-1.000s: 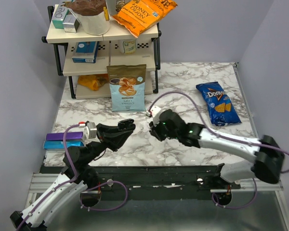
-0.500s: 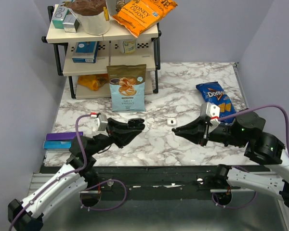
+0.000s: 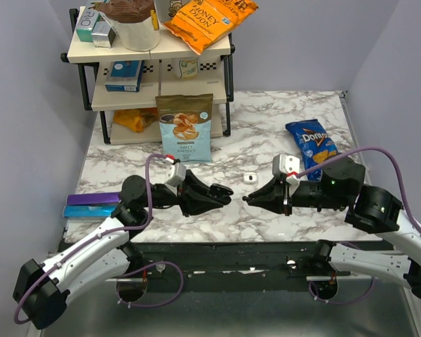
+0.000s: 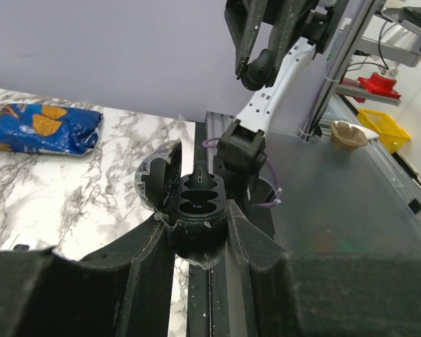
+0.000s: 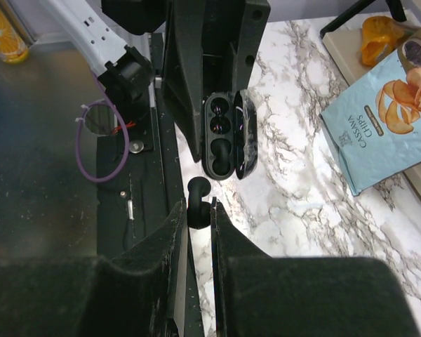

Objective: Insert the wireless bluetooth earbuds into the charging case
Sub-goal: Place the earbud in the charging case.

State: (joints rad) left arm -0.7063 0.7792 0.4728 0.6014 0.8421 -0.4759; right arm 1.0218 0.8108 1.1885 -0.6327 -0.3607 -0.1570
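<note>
1. We have the charging case (image 4: 194, 203) up off the surface. The left gripper (image 4: 194, 228) has its jaws closed tight around the case's lower body. The lid (image 4: 156, 184) is swung open, and the sockets face the other arm.
2. The right gripper (image 5: 198, 210) has its jaws pinched on one earbud (image 5: 198, 191), whose rounded head pokes out past the tips. In the right wrist view the bud sits just below the open case at mid-frame, near it but not touching.
3. So pickup of both parts looks done, and we judge the insertion itself as not yet done.
4. In the left wrist view, the upper socket holds a dark shape. We cannot tell whether that is a seated bud or just the bare recess. We find no second bud anywhere else in the views.
5. What is left, by our reckoning:
   - close the short gap;
   - line the bud up with a free socket;
   - press it home;
   - let go.
6. A small white object (image 3: 250, 177) lies on the marble surface (image 3: 266, 126), just above the gap between the two arms in the top view. We cannot tell what it is.
</note>
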